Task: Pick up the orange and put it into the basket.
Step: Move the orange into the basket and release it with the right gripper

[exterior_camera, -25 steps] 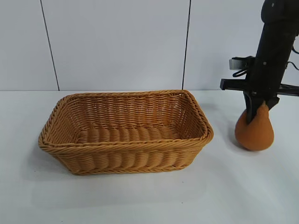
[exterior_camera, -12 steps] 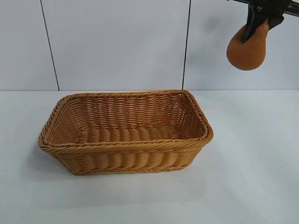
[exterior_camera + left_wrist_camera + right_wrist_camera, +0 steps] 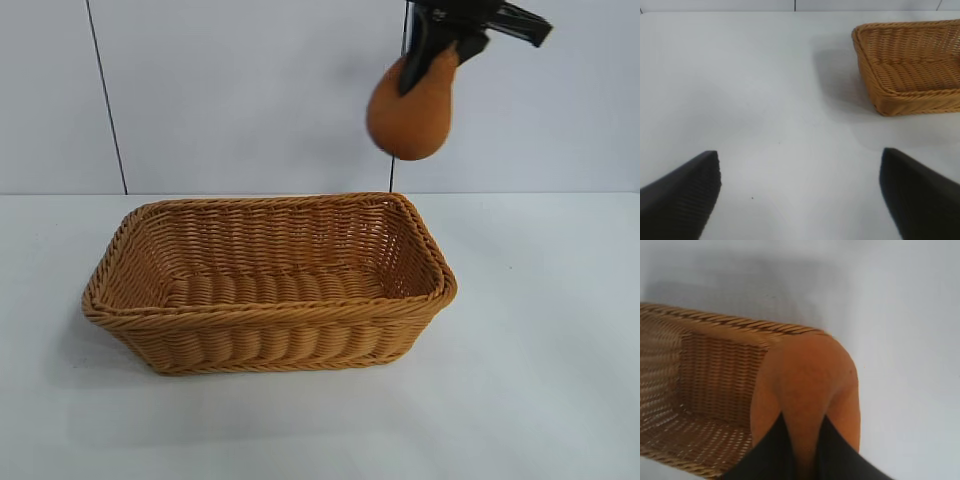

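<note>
Bright, even light fills the scene. The basket [image 3: 268, 283] casts a soft shadow on the tabletop [image 3: 540, 400]. The right wrist view is blurred.

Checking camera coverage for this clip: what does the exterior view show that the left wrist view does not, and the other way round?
Only the exterior view shows the orange hanging in the air from the right gripper, which pinches its pointed top above the right end of the basket. Only the left wrist view shows the left gripper, its fingers wide apart over the bare table, holding nothing. Both show the basket with nothing in it.
</note>
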`<state>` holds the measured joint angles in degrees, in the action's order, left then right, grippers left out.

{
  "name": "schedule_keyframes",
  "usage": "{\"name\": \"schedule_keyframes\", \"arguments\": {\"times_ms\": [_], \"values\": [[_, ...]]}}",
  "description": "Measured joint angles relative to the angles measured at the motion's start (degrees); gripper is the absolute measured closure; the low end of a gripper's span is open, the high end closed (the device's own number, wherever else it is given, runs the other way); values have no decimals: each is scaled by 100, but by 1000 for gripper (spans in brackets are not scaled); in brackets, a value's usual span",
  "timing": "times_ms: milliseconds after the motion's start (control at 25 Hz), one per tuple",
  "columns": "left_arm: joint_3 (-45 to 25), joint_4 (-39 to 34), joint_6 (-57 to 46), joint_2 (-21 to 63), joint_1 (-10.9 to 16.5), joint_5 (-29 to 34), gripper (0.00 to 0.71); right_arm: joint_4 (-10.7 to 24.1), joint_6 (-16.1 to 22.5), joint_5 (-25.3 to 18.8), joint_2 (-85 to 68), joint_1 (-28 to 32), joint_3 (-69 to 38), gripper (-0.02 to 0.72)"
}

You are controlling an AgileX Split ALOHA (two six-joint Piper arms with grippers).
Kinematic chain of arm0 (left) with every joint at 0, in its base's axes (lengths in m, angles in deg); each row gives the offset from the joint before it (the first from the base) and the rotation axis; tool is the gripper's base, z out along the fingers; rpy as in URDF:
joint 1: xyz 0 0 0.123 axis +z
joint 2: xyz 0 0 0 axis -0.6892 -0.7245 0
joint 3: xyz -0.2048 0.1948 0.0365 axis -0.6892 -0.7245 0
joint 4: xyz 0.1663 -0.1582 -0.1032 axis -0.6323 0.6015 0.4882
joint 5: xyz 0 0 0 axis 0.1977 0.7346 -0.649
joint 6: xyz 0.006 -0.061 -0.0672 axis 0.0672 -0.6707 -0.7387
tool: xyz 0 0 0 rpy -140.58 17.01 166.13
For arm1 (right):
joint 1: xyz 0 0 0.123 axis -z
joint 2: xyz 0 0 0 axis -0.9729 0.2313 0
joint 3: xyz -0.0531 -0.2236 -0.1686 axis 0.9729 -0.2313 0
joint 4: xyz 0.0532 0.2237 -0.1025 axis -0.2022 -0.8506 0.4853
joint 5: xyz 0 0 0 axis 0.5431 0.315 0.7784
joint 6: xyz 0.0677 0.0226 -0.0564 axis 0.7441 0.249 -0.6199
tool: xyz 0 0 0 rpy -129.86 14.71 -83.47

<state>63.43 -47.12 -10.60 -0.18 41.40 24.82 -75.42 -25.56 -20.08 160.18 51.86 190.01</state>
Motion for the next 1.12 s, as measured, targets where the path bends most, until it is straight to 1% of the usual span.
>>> {"name": "schedule_keyframes", "arguments": {"times_ms": [160,320,440,560,680,880,960,1000,1040,1120], "values": [[0,0,0,0,0,0,95,21,0,377,0,-747,0,693],[0,0,0,0,0,0,95,261,51,554,84,-1155,0,693],[0,0,0,0,0,0,95,436,108,614,326,-1228,0,693],[0,0,0,0,0,0,95,528,108,825,725,-1239,0,693],[0,0,0,0,0,0,95,536,135,1053,1189,-1239,0,693],[0,0,0,0,0,0,95,438,153,1129,1845,-1239,-12,691],[0,0,0,0,0,0,95,421,153,1182,1874,-1239,-12,645],[0,0,0,0,0,0,95,416,153,1182,1847,-1245,13,596],[0,0,0,0,0,0,95,416,153,1176,1834,-1242,40,531],[0,0,0,0,0,0,95,423,153,1106,1828,-1242,150,358]]}}
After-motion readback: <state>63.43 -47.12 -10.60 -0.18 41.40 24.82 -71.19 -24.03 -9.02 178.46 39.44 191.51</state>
